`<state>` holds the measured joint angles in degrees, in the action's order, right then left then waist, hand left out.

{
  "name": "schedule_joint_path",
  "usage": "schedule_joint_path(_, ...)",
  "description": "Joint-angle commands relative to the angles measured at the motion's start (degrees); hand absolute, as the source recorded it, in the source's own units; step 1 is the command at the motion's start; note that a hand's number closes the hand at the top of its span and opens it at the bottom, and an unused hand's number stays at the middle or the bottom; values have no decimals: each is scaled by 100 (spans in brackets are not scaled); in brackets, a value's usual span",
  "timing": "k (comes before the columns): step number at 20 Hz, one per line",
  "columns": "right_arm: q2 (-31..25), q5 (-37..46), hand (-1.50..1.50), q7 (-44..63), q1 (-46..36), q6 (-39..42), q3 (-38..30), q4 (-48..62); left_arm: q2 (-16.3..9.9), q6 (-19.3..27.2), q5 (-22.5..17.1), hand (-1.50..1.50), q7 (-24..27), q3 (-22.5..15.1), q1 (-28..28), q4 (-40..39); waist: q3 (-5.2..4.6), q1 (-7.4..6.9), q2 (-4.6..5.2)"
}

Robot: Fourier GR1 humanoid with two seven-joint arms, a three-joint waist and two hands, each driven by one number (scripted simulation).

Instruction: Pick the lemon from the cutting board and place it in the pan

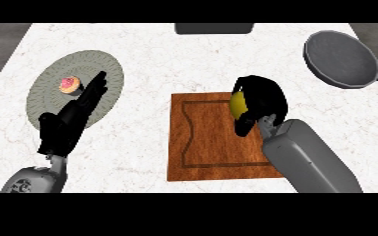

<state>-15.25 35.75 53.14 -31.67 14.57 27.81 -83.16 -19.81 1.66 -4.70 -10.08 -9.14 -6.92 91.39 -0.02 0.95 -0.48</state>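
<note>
The yellow lemon [238, 105] shows only as a sliver at the left side of my right hand, over the upper part of the wooden cutting board [210, 140]. My right hand [260, 102] curls round it, fingers and thumb wrapped over most of the fruit. The dark grey pan [341, 59] sits at the far right of the counter, well apart from the hand. My left hand [74, 117] rests open at the left, fingers straight and pointing up over a grey plate.
A grey round plate [52, 87] at the left carries a pink-frosted cupcake [70, 85], just beside my left fingers. A dark object [214, 28] sits at the counter's far edge. The counter top is white marble.
</note>
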Motion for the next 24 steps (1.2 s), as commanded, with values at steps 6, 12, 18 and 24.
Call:
schedule_joint_path(6,-474,2005,150,406,57,-1455,130,-1640,-49,-91,-20,0,67,161,-28,-89,1,36,1)
schedule_joint_path(12,-149,2518,150,547,20,-1511,-372,-1626,56,-272,-4,0,-174,150,-145,73,1,-95,43)
schedule_joint_path(18,-117,2219,150,-251,567,-2773,-1260,-1230,237,-167,130,0,-343,108,-272,118,7,-117,59)
schedule_joint_path(24,-662,1034,150,-1929,369,-3205,-2524,63,214,-417,141,0,74,224,3,-20,6,-150,68)
